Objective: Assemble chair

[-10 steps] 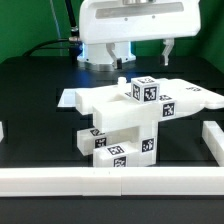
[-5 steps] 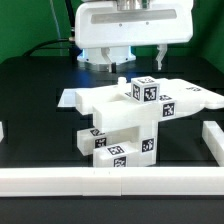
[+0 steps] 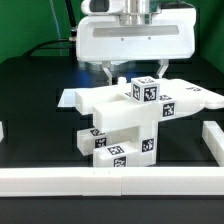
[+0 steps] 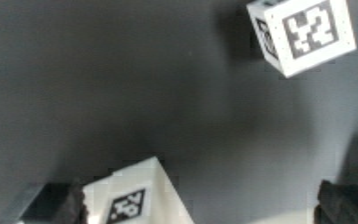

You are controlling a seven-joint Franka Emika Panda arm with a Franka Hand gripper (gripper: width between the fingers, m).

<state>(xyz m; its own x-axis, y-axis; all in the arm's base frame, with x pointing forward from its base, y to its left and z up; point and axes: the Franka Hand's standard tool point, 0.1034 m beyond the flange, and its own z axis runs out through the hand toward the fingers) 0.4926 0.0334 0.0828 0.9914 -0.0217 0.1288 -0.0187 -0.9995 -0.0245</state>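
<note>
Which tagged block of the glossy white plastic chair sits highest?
The small tagged cube topping the stack, closest to the open hand; other tagged blocks sit lower.

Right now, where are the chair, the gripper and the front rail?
chair [image 3: 115, 112]: exterior view, middle of its white block.
gripper [image 3: 135, 72]: exterior view, midway between its open fingertips.
front rail [image 3: 100, 181]: exterior view, on its top face.

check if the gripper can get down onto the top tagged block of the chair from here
Probably yes. The gripper hangs close by the top of the chair, its fingers spread wide and empty, and nothing shows between them and the top tagged block.
</note>
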